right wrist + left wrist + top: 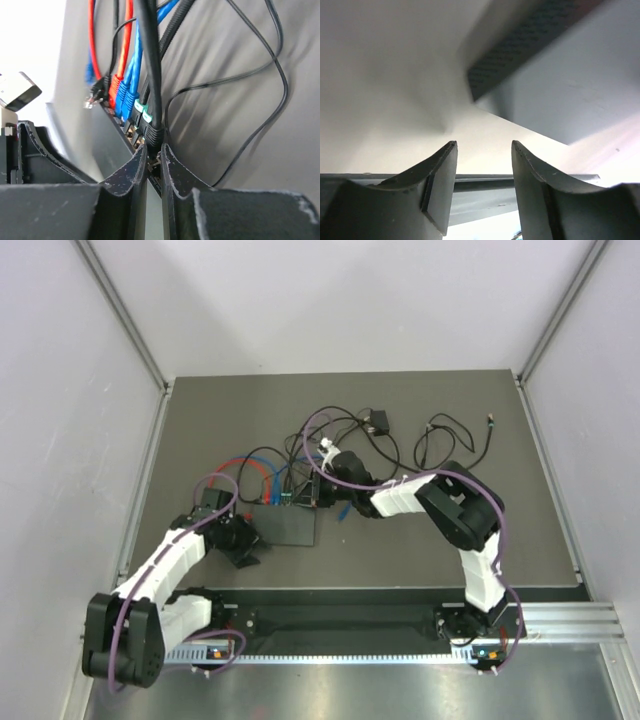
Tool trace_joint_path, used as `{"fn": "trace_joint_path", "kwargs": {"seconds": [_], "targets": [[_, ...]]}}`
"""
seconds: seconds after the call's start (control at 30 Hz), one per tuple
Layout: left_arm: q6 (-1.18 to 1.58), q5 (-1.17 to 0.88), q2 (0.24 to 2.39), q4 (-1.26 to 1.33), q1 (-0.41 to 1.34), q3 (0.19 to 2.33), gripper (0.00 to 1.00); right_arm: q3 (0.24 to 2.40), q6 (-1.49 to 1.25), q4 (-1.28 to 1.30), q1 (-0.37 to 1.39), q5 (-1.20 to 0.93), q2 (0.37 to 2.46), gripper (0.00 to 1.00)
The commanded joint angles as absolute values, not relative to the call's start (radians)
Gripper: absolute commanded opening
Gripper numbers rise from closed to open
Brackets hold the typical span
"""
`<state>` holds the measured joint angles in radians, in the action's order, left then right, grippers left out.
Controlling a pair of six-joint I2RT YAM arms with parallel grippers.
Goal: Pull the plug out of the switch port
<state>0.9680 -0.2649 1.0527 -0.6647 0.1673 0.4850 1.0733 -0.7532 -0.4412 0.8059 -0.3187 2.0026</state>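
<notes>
- Black plug (154, 134) sits in the switch port (154, 161) on the far edge of the switch (287, 528), mid-table, with the right gripper (153, 156) clamped on it.
- Left gripper (484, 192) is spread apart and holds nothing, left of the switch.
- Likely risks: the unbraced switch drags along, or the fingers slip onto the cable.
</notes>
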Motion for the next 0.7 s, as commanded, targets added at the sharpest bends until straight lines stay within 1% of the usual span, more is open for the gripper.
{"fn": "trace_joint_path", "kwargs": {"seconds": [0.0,0.03,0.07,0.17,0.2,0.3,0.33,0.37,0.4,0.47,0.57,0.67], "targets": [[0.945,-0.308,0.979,-0.626,0.169,0.512,0.53,1.029,-0.986,-0.748,0.784,-0.486,2.051,0.00],[0.946,-0.316,0.959,-0.602,0.169,0.514,0.53,1.007,-1.035,-0.809,0.776,-0.504,2.068,0.00],[0.956,-0.324,0.927,-0.589,0.169,0.514,0.54,0.991,-1.155,-0.944,0.776,-0.538,2.101,0.00],[0.969,-0.338,0.888,-0.572,0.169,0.517,0.56,0.944,-1.355,-1.118,0.776,-0.543,2.158,0.00],[0.969,-0.339,0.888,-0.575,0.169,0.534,0.56,0.934,-1.394,-1.211,0.778,-0.538,2.172,0.00],[0.959,-0.336,0.928,-0.623,0.172,0.574,0.59,0.916,-1.483,-1.292,0.775,-0.511,2.200,0.00],[0.957,-0.328,0.939,-0.623,0.172,0.581,0.61,0.931,-1.479,-1.276,0.775,-0.514,2.201,0.00],[0.957,-0.325,0.959,-0.623,0.175,0.594,0.65,0.942,-1.435,-1.243,0.775,-0.515,2.188,0.00],[0.954,-0.324,0.969,-0.611,0.179,0.601,0.65,0.946,-1.402,-1.156,0.776,-0.511,2.175,0.00],[0.939,-0.284,1.008,-0.607,0.202,0.647,0.65,0.975,-1.280,-1.062,0.775,-0.511,2.145,0.00],[0.902,-0.267,1.090,-0.601,0.218,0.715,0.64,0.991,-1.223,-1.003,0.773,-0.532,2.138,0.00],[0.906,-0.272,1.155,-0.597,0.233,0.730,0.62,1.009,-1.152,-0.910,0.770,-0.558,2.137,0.00]]}}
